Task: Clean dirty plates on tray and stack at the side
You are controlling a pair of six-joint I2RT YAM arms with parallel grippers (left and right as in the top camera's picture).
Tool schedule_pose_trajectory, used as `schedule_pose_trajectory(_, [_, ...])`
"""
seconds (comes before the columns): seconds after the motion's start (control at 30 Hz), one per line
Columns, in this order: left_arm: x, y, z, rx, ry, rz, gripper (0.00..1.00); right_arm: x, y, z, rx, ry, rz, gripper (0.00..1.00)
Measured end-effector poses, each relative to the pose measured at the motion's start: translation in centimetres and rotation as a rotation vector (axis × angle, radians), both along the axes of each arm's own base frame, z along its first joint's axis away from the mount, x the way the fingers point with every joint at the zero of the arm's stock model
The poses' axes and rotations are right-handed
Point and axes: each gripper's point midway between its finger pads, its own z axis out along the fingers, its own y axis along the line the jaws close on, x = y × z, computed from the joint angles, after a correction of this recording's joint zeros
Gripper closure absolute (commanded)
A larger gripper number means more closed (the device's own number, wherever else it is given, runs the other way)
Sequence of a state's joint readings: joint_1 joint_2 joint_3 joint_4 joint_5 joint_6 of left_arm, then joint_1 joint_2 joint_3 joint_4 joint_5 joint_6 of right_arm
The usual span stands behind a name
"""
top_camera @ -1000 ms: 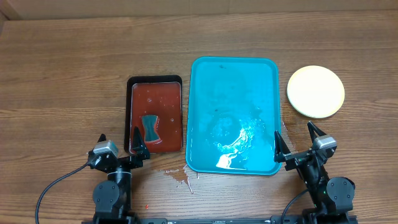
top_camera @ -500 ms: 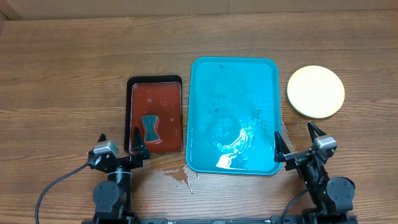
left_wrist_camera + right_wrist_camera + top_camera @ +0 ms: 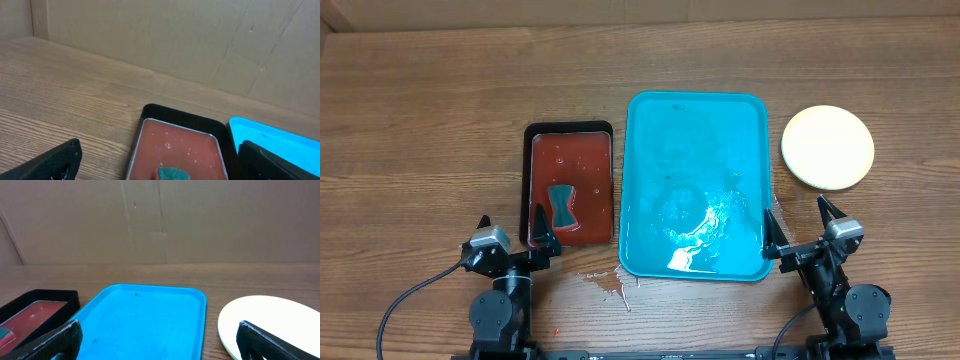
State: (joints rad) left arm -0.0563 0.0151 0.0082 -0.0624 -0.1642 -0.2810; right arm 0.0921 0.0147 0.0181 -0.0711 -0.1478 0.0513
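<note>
Nothing has shifted since a second ago: both arms sit parked at the 6 o'clock edge of the tabletop [image 3: 440, 120], in the same pose. The left pincer [image 3: 510, 213] and the right pincer [image 3: 792, 208] both point toward 12 o'clock, fingers spread wide apart and holding nothing.

No plate lies on the tray [image 3: 695, 130]. It shows only a wet sheen toward its near end, and its long axis runs from 12 to 6 o'clock. The plates [image 3: 827, 147] lie off it, on the bare wood beside the tray's far right corner, apart from its rim. From above they read as a single pale yellowish disc, so how many are stacked there cannot be told. In the right wrist view the stack shows low at the right, behind that pincer's right finger.

From the right pincer the stack lies at about 1 o'clock, a short reach away. From the left pincer it is well apart, with the whole tray between them. Any further handling of the stack would fall to the right arm.

At about 2 o'clock from the left pincer a sponge [image 3: 561, 204] rests in the small dark red tray [image 3: 570, 165]. The cleaning looks finished.
</note>
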Motion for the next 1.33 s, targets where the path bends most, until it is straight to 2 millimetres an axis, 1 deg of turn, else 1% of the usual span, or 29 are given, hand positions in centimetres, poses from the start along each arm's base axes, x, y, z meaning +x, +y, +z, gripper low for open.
schedule_pose_trajectory(0.37, [0.0, 0.0, 0.0, 0.0, 0.0, 0.0, 0.0, 0.11, -0.42, -0.02, 0.0, 0.001, -0.025, 0.0])
schedule_pose_trajectory(1.33, [0.0, 0.0, 0.0, 0.0, 0.0, 0.0, 0.0, 0.14, -0.55, -0.01, 0.0, 0.001, -0.033, 0.0])
